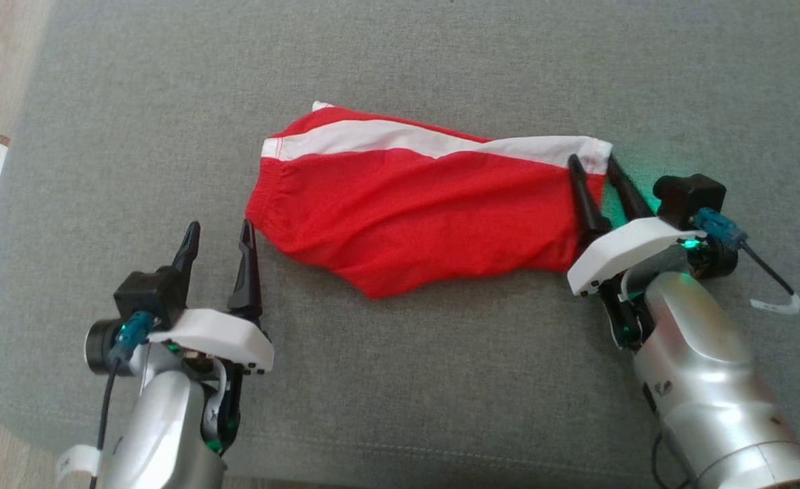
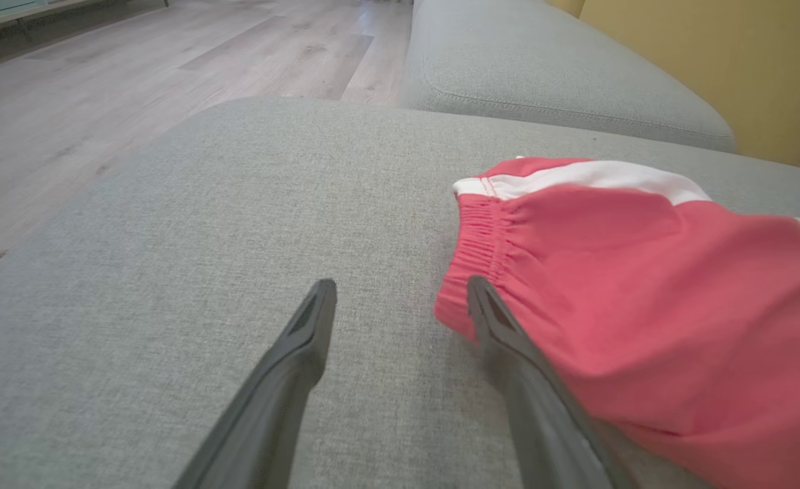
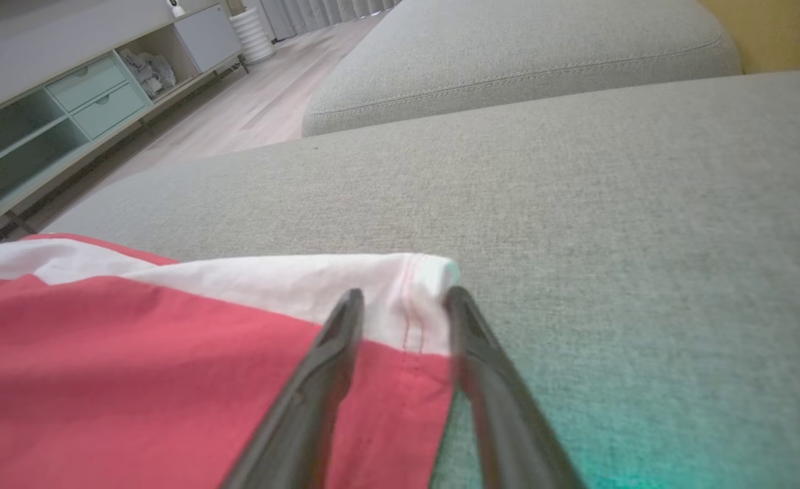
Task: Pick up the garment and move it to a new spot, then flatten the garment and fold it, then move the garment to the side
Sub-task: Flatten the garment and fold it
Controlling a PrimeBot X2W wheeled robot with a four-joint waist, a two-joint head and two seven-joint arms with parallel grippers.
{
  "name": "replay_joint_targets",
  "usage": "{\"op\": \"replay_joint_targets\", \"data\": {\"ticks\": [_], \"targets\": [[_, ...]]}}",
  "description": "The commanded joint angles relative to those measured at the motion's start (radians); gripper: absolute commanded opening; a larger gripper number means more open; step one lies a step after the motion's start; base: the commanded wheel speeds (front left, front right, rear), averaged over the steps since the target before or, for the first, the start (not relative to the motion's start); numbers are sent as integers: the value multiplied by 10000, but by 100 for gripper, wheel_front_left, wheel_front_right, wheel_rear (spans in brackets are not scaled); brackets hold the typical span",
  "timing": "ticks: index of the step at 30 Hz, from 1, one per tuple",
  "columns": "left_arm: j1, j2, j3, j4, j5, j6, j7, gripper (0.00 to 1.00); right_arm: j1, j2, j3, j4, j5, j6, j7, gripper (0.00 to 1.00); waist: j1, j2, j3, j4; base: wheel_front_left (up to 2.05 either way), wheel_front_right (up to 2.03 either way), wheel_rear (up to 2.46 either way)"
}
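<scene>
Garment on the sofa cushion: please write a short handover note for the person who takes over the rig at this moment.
Left gripper: open, low over the grey cushion, just beside the elastic waistband end of the garment; it holds nothing.
Right gripper: jaws apart, astride the white hem corner at the other end; not clamped yet.
Garment: red with a white stripe, lying lengthwise on the cushion, wrinkled, unfolded.
Done: a gripper is placed at each end.
Left: grip, flatten, fold, move aside.
</scene>
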Motion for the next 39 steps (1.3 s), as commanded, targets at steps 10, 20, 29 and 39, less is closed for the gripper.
{"op": "replay_joint_targets", "data": {"ticks": [10, 20, 29, 39], "targets": [[-263, 132, 157, -210, -334, -86, -124, 100, 319, 122, 216, -879, -599, 65, -108, 0, 0, 0, -513, -429, 0, 0, 0], [-1420, 132, -207, 402, -975, -691, -124, 100, 1513, 122, 37, -2054, -1485, 65, -108, 0, 0, 0, -592, -1135, 0, 0, 0], [-3073, 132, -223, 2163, -1506, -1054, 34, 100, 1633, 122, 453, -2344, -1144, 65, -108, 0, 0, 0, -463, -1324, 0, 0, 0], [-3774, 151, 115, 3489, -2357, -1086, 706, 100, 1641, 122, 493, -2436, -1034, 65, -108, 0, 0, 0, -426, -1362, 0, 0, 0]]}}
